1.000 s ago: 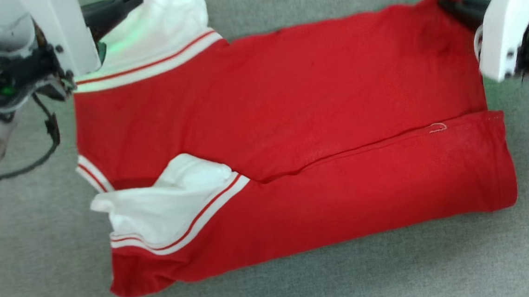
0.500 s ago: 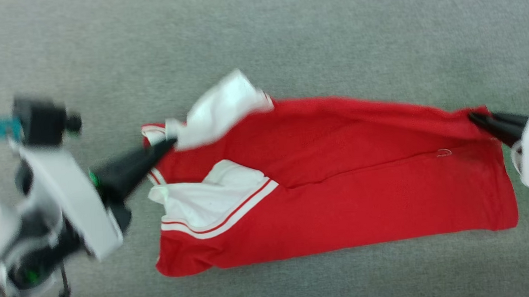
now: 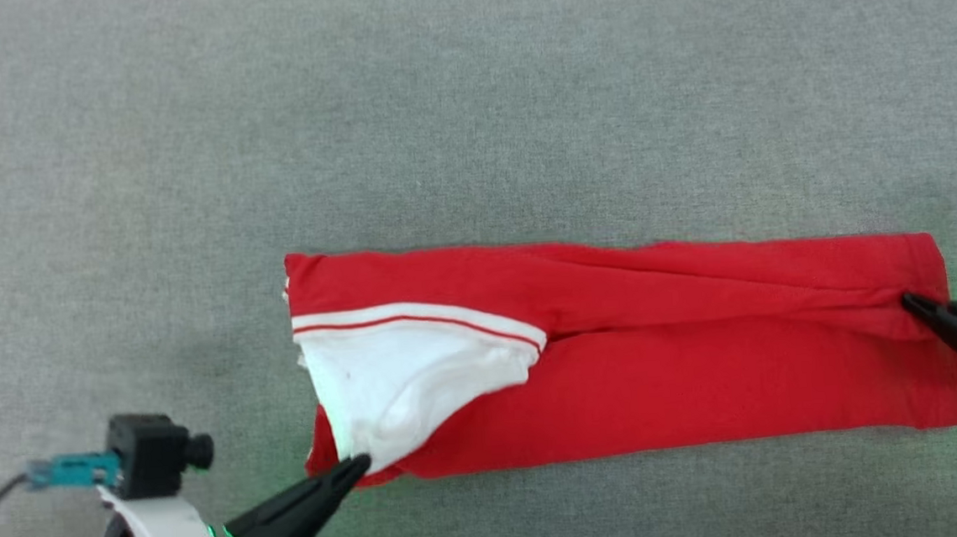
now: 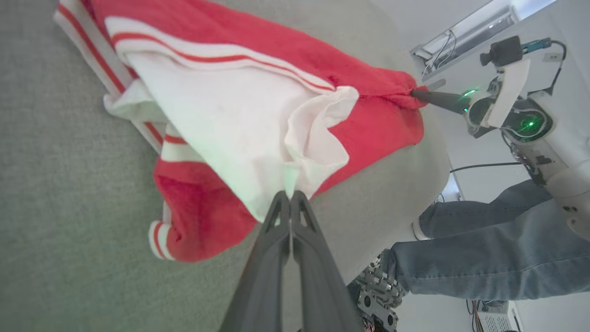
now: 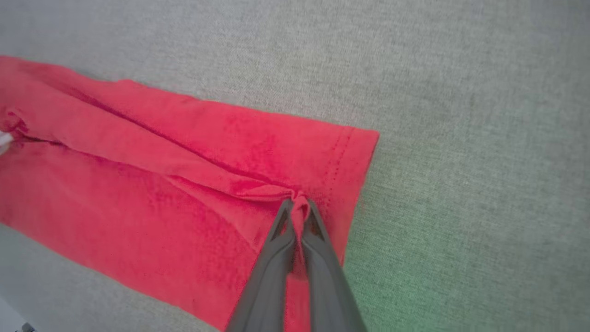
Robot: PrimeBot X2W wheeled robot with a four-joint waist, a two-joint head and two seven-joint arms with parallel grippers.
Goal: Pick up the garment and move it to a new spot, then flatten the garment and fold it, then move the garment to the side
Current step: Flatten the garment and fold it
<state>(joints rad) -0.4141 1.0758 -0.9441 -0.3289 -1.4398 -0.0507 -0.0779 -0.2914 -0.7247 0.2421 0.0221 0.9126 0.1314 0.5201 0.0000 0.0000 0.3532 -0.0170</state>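
The garment (image 3: 664,390) lies folded lengthwise into a long red strip on the grey table, one white sleeve (image 3: 402,383) with striped trim on top at its left end. My left gripper (image 3: 361,462) is shut on the sleeve's near tip; the left wrist view shows the left gripper (image 4: 290,194) pinching white cloth of the garment (image 4: 221,115). My right gripper (image 3: 909,300) is shut on a pinch of red cloth at the hem end, and in its own view the right gripper (image 5: 299,203) grips a small ridge of the garment (image 5: 138,184). The chest lettering is hidden.
Grey fabric covers the table (image 3: 468,117) all around the strip. In the left wrist view the table's rounded edge (image 4: 415,193) shows, with a person's legs in jeans (image 4: 484,258) just beyond it. The left arm's wrist camera (image 3: 150,451) sits low at the left.
Both grippers have drawn the garment's far half over toward me, so the wide shirt is now a narrow strip. The head camera has also shifted.
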